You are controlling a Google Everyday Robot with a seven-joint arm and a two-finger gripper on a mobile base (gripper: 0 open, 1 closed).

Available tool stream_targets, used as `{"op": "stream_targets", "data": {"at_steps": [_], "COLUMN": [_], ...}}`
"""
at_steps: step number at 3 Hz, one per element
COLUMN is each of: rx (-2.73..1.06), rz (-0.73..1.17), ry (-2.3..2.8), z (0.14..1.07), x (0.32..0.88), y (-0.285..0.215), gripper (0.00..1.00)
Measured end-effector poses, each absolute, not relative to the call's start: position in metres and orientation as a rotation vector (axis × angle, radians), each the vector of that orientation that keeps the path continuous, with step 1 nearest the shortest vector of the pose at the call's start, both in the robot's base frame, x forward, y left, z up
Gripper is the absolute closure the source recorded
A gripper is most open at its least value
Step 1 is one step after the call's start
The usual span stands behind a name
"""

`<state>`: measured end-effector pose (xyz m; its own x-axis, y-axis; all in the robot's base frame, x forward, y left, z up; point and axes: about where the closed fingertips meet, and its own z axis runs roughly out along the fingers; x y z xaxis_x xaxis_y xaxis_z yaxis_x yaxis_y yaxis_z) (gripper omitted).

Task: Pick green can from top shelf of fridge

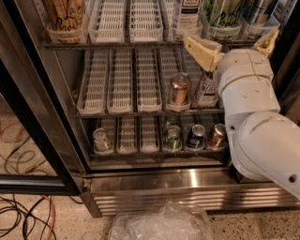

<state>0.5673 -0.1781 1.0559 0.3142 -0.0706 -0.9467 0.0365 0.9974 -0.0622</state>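
Green can on the top shelf, right side of the fridge, with the open gripper just below it.

We see the can upright in a white lane behind a clear stop; its dark lettering is cut off and we cannot read it. The gripper's beige fingers are spread wide, holding nothing. At the shelf's left end a brown container carries looping dark script we cannot make out. On the rack below stand a copper-gold can and a white labelled can, its print too small to read.
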Motion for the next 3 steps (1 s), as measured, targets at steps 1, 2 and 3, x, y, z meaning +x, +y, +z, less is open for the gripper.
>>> {"op": "stream_targets", "data": {"at_steps": [1, 2, 3], "rx": [-0.031, -0.031, -0.031], "rz": [-0.071, -0.071, -0.071], "ry": [1.249, 1.249, 1.249], "z": [1.0559, 1.0559, 1.0559], "x": [0.5673, 0.5673, 0.5673], "y": [-0.1781, -0.1781, -0.1780], "gripper": [0.00, 0.15, 0.37]}}
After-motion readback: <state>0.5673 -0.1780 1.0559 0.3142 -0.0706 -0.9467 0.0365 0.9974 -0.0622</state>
